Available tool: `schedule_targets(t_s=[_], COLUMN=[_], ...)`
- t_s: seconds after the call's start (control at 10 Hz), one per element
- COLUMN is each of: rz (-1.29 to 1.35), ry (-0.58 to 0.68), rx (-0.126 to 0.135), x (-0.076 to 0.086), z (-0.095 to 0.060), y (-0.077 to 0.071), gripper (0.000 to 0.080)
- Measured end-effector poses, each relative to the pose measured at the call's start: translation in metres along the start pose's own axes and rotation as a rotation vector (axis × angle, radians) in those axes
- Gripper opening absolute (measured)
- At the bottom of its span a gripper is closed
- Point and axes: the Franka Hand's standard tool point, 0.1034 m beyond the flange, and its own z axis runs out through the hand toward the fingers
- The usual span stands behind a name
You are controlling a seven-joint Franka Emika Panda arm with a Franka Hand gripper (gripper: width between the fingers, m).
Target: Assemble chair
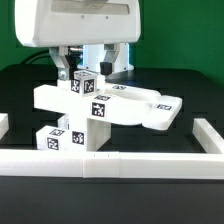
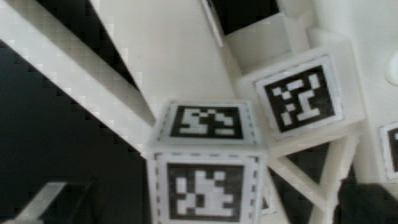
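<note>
White tagged chair (image 1: 100,110), partly joined, near rail

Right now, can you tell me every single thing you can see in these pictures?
chair: one joined set of pieces, white, middle of the table.
backrest: one, white and rounded, part of the chair, on the exterior view's right.
tags: several, black-and-white, on the chair's pieces.
border rail: one, white, along the table's front, with stretches on both sides.
table: one, black, under everything.
backdrop: one, green, behind the scene.
gripper: one, white, open, just above the chair.
</note>
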Motion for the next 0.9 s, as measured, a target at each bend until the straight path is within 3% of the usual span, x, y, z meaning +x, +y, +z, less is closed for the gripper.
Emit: schedule_targets(t_s=[0.4, 0.6, 0.7, 0.8, 0.9], rz=[-0.238, -0.232, -0.228, -0.221, -0.216], ry=[-0.026, -0.032, -0.034, -0.034, -0.036], rx=[-0.021, -0.021, -0.021, -0.021, -0.02], x=[0.005, 0.004, 0.001, -0.003, -0.006], z=[0.002, 0.004, 0.005, 0.005, 0.005], y=[-0.004, -0.004, -0.002, 0.0, 0.002], gripper=[0.0649, 0.0649, 0.0562, 0.0427, 0.0427])
